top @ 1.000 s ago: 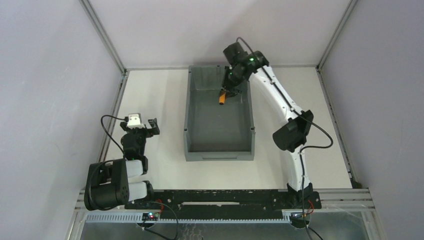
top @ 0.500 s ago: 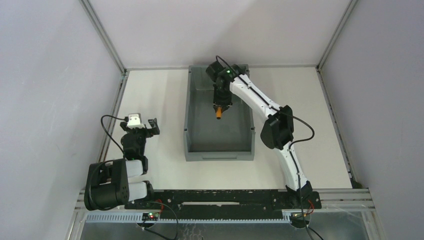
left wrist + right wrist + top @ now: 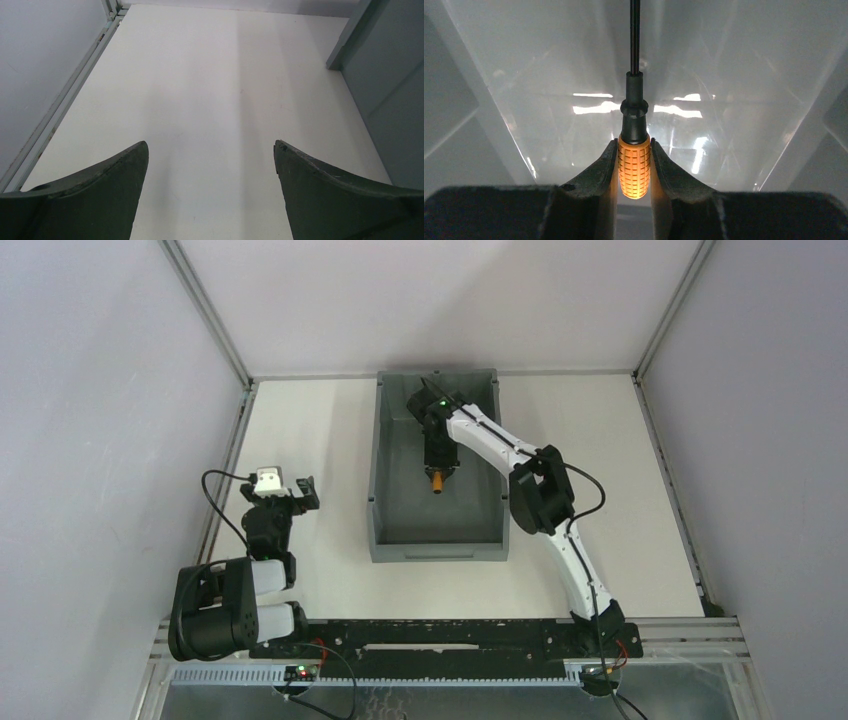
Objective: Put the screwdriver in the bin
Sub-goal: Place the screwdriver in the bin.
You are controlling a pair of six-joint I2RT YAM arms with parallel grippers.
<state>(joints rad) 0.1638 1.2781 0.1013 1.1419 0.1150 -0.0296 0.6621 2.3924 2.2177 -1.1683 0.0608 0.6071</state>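
My right gripper (image 3: 437, 472) (image 3: 634, 145) is shut on the screwdriver (image 3: 634, 167), clamping its knurled orange handle from both sides. The thin black shaft runs straight ahead toward the grey floor of the bin. From the top view the orange handle (image 3: 437, 481) hangs inside the grey bin (image 3: 378, 470), over its middle part. Whether the tip touches the floor I cannot tell. My left gripper (image 3: 290, 495) (image 3: 211, 147) rests open over the white table, left of the bin, with nothing between its fingers.
The bin's grey outer wall (image 3: 380, 75) rises at the right of the left wrist view. A metal frame rail (image 3: 225, 470) borders the table's left edge. The right arm's white links (image 3: 500, 445) stretch across the bin's right wall.
The right arm has moved toward the near side, carrying the screwdriver from the bin's far part to its middle. The left arm has stayed still.
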